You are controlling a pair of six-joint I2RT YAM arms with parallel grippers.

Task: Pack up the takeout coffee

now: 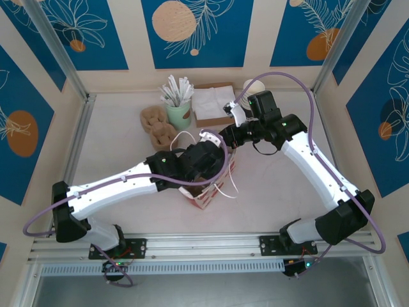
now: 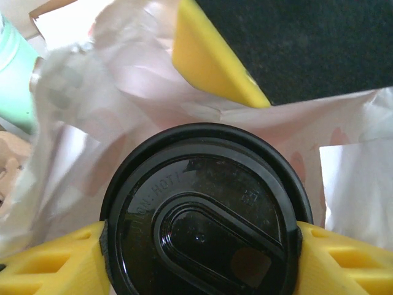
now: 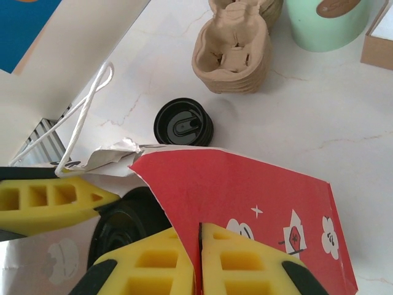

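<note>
The left gripper (image 2: 199, 249) clasps the coffee cup (image 2: 202, 203) by its lid at three and nine o'clock, just inside the bag (image 3: 245, 190), while the right gripper (image 3: 199, 258), pinching the rim's one o'clock side, seemingly keeps the mouth open.

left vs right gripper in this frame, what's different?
Left gripper stands wide, its fingers on opposite sides of the takeout coffee lid; right gripper is pinched shut on the red bag wall. Left reaches inside the bag mouth; right holds the bag's edge. Both have yellow fingers, and both are gripping something.
</note>
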